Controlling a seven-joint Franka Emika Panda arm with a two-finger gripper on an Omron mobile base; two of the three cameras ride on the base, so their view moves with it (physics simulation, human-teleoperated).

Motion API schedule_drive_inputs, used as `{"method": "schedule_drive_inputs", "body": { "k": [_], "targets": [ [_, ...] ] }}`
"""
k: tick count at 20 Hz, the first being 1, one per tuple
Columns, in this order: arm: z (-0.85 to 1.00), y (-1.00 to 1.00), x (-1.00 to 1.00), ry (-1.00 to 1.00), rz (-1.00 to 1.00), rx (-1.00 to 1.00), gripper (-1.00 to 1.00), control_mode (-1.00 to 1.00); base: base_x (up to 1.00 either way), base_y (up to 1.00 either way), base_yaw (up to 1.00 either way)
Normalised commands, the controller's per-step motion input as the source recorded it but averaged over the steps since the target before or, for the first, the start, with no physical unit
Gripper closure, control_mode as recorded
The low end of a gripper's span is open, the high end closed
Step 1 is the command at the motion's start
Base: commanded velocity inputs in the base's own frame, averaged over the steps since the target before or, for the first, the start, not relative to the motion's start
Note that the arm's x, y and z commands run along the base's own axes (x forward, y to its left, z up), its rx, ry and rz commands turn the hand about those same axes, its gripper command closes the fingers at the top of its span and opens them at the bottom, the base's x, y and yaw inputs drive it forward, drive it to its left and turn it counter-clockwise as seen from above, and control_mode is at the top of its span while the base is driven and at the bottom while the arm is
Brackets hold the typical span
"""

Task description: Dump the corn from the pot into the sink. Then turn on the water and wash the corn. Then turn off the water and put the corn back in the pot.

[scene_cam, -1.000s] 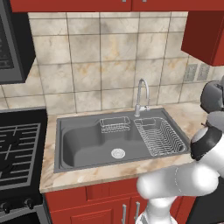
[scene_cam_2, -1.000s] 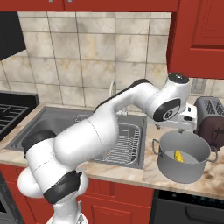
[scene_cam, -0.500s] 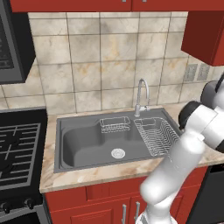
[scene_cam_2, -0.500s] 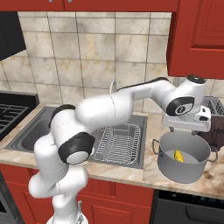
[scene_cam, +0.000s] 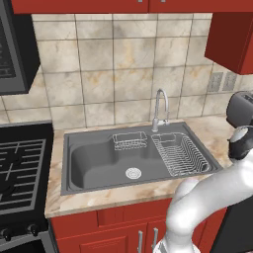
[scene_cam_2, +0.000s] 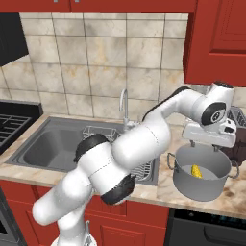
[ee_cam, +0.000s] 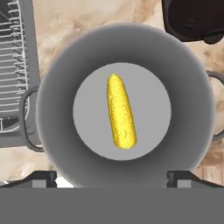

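The gripper (scene_cam_2: 207,144) hangs directly above the pot (scene_cam_2: 202,175), its jaws spread wide and holding nothing; in the hand view the 2 fingertips (ee_cam: 43,178) stand at the bottom edge, well apart, straddling the near rim of the pot (ee_cam: 57,74). The corn (ee_cam: 120,111) lies flat on the pot's floor, a little off centre, with its long axis running almost from 12 o'clock to 6 o'clock in the hand view, tipped slightly so the narrower tip points to about 11 o'clock and the blunter end to about 5 o'clock. In the right base view the corn (scene_cam_2: 196,171) shows as a yellow spot inside the pot, which sits on the marble counter (scene_cam_2: 192,199) at 3 o'clock from the sink (scene_cam_2: 43,146), with the dish rack (scene_cam_2: 144,169) between them. The likely trouble: if the fingers descend as they stand now, they may strike the rim and fail to seat. If the pot is instead lifted by a side handle (ee_cam: 26,116), a 1-sided hold could let it swing and spill the corn onto the counter short of the basin. The dark toaster (ee_cam: 192,19) just beside the pot at 1 o'clock also crowds any swing.
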Motion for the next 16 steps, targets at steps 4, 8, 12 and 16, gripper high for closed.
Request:
{"method": "schedule_drive_inputs", "body": {
  "k": [4,8,12,16],
  "targets": [
    [-0.19,0.17,-0.39,0.00,0.01,0.00,-1.00,-1.00,0.00,0.00,0.00],
    [-0.04,0.46,-0.39,0.00,0.00,0.00,-1.00,-1.00,0.00,0.00,0.00],
    [-0.02,0.52,-0.17,0.00,0.00,0.00,-1.00,-1.00,0.00,0.00,0.00],
    [-0.09,0.62,-0.25,-0.01,0.00,-0.02,-1.00,-1.00,0.00,0.00,0.00]
  ]
}}
